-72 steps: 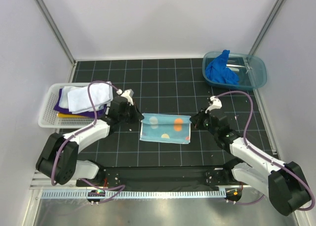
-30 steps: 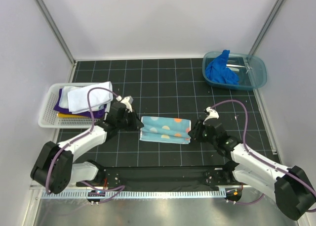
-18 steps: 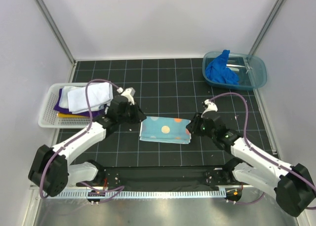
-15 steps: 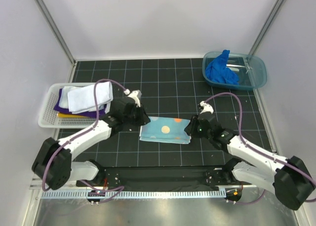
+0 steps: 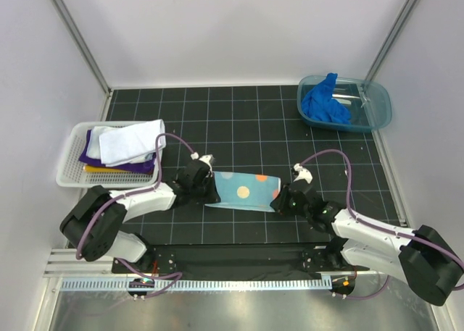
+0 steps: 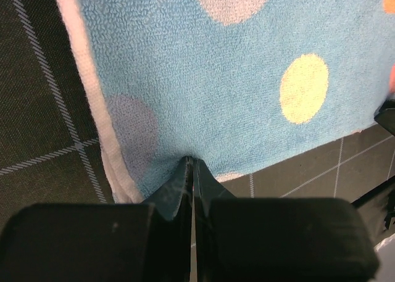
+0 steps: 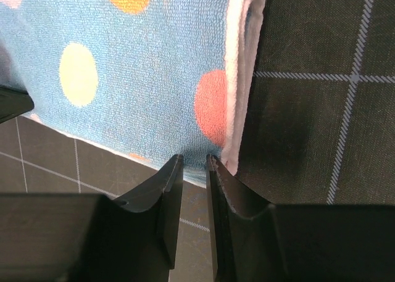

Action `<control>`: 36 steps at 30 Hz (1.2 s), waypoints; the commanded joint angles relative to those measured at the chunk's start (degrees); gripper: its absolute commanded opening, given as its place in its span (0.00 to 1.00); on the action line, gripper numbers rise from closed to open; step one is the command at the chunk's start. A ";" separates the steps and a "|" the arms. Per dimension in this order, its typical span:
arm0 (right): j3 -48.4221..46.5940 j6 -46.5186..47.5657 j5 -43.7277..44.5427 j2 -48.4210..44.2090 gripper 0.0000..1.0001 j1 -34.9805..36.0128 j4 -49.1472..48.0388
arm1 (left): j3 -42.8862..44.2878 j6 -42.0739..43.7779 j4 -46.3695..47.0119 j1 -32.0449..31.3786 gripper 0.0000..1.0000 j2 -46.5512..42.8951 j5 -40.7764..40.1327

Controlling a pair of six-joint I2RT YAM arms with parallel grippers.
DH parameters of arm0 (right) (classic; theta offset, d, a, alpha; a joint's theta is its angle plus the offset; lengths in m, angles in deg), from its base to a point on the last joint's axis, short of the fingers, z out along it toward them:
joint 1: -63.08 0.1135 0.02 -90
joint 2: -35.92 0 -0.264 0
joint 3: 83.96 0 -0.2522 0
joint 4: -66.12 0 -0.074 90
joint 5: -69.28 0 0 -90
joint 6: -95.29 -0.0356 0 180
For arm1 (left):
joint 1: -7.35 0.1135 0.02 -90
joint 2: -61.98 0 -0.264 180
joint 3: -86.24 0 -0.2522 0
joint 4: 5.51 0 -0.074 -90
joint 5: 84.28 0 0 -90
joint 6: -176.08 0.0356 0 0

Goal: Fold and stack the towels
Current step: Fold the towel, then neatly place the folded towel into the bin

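Towel (image 5: 243, 191), light-blue cloth, orange/yellow spots, on black gridded tabletop (image 5: 239, 128). Left claw (image 6: 190, 161) clenched on edge; right claw (image 7: 192, 161) narrowly parted, grip cannot tell.

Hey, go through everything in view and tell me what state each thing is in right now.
Light blue spotted towel: folded, lying on the black table.
Left gripper: shut on that towel's near edge.
Right gripper: jaws slightly apart at the towel's near edge, grip unclear.
White mesh plastic basket: holds a stack of folded towels.
Bright blue towel: crumpled in the translucent teal tub.
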 commanded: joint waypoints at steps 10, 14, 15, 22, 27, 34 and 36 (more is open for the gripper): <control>-3.82 0.01 2.76 -4.54 0.30 0.34 6.80 | 7.63 1.57 -12.57 -0.07 0.29 -9.09 -14.04; -5.84 0.54 4.78 -6.22 0.31 0.25 9.44 | 9.13 0.08 -16.55 1.33 0.50 -10.24 -20.41; -6.37 0.63 5.05 -6.31 0.32 0.25 10.06 | 8.96 -0.01 -16.47 1.86 0.52 -9.80 -20.42; -9.89 1.68 5.32 -3.24 0.32 0.25 9.19 | 7.99 -0.10 -12.52 8.53 0.64 -3.66 -9.09; -10.86 2.30 4.61 0.37 0.32 0.25 6.20 | 5.71 -0.19 -6.64 11.61 0.69 -0.84 -1.01; -12.17 3.00 2.86 7.05 0.32 0.25 1.02 | 1.84 -3.34 -1.53 11.97 0.70 3.47 4.89; -12.09 3.00 2.59 8.19 0.31 0.25 0.31 | -0.26 -4.57 -1.44 11.88 0.70 3.21 3.84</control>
